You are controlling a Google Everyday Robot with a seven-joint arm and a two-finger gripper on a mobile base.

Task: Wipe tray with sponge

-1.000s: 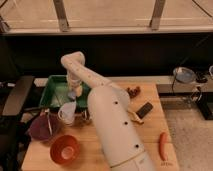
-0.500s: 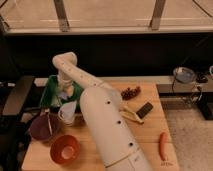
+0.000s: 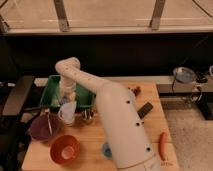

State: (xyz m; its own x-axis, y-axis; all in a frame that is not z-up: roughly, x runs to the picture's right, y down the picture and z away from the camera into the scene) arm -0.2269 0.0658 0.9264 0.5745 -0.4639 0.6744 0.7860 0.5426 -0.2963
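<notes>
Since half a second ago the arm's [image 3: 122, 130] thick white lower link has swung back to the right. The elbow sits slightly lower and further right. Nothing else on the tabletop [image 3: 152, 131] has shifted.

- Arm: rises from the near edge, runs left and away, bends at the elbow over the tray's far rim, then drops straight down into it.
- Gripper [image 3: 66, 94]: down inside the tray, in its middle part. The jaws are shut, but whether they clasp anything thin cannot be told.
- Sponge [image 3: 72, 96]: a pale yellowish patch right at the gripper's tip, low in the tray. Its blue face is not visible.
- Tray [image 3: 51, 95]: green, at the far left of the tabletop, long side running left to right.
- White cup [image 3: 67, 112]: just near of the tray's front wall.
- Dark maroon bowl [image 3: 44, 127]: to the near left of the cup, with a thin utensil lying across it.
- Orange bowl [image 3: 65, 149]: at the near left edge.
- Black flat block [image 3: 145, 110]: right of the arm.
- Long reddish item [image 3: 162, 145]: at the near right.
- Metal bowl [image 3: 184, 75]: on a separate stand, far right.
</notes>
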